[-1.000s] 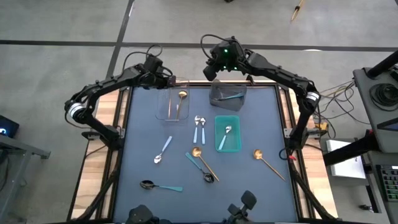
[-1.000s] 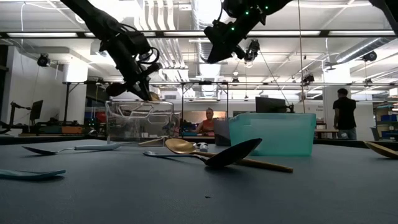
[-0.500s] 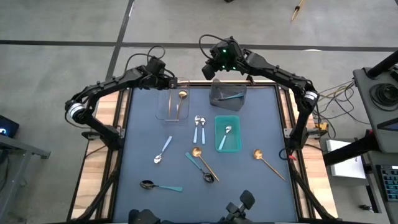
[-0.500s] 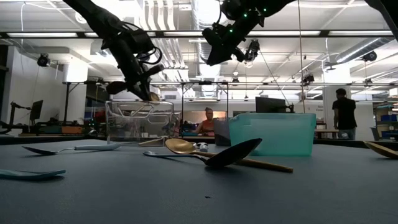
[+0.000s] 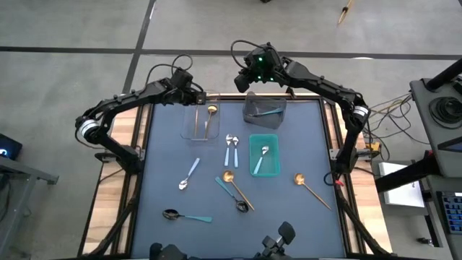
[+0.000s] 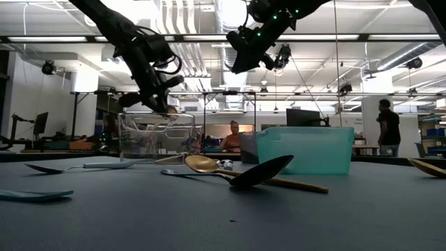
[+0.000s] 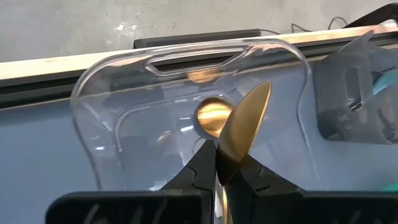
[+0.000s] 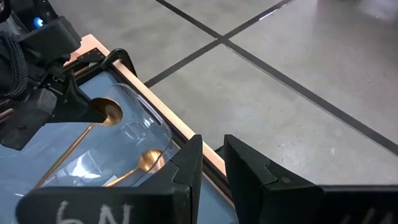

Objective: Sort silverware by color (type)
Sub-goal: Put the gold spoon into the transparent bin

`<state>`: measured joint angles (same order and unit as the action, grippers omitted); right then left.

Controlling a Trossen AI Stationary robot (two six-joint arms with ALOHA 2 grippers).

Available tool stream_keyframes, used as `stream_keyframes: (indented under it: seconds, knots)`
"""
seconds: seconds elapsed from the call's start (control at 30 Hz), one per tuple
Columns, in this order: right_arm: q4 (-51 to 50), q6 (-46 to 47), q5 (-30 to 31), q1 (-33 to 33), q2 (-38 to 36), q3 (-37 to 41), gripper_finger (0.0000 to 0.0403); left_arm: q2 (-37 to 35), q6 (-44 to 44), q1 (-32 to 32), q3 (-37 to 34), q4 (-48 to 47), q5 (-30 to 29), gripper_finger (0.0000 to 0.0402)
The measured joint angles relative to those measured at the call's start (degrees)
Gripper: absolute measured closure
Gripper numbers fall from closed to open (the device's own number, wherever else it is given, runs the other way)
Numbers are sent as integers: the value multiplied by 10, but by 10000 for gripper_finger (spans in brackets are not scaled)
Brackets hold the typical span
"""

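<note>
My left gripper (image 5: pixel 196 94) is above the far end of the clear bin (image 5: pixel 200 121), shut on a gold spoon (image 7: pixel 244 124). Another gold spoon (image 5: pixel 210 115) lies in that bin. My right gripper (image 5: pixel 250 78) is open and empty above the far edge of the grey bin (image 5: pixel 263 110), which holds a teal-handled spoon (image 5: pixel 271 112). The teal bin (image 5: pixel 264 156) holds a light-blue-handled spoon (image 5: pixel 261 159). On the mat lie two gold spoons (image 5: pixel 237 187) (image 5: pixel 311 188), two dark teal-handled spoons (image 5: pixel 186 215) (image 5: pixel 232 193) and three light-blue-handled spoons (image 5: pixel 189 174) (image 5: pixel 231 149). My left gripper pinches the gold spoon between its two fingers at the base of the bowl (image 7: pixel 225 163), and the bowl sticks out past the fingertips, on edge. The spoon is lifted clear. Its handle (image 8: pixel 65 152) slants down from the gripper toward the clear bin.
The three bins stand in the far half of the dark mat (image 5: pixel 166 144). The loose spoons lie in the middle and near half. Wooden table edges (image 5: pixel 115 188) flank the mat. People show in the room behind the table in the low view.
My left gripper has hardly moved, still shut on the gold spoon.
</note>
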<state>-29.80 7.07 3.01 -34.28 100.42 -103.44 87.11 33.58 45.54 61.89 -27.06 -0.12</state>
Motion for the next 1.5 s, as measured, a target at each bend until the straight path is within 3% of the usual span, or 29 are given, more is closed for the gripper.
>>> stream_keyframes:
  seconds: [1.13, 1.5]
  knots:
    - [0, 4, 0, 0, 0, 0, 344, 0, 6, -37, -15, 23, -37, 398]
    - [0, 4, 0, 0, 7, 0, 344, 0, 21, -42, -53, 55, -39, 398]
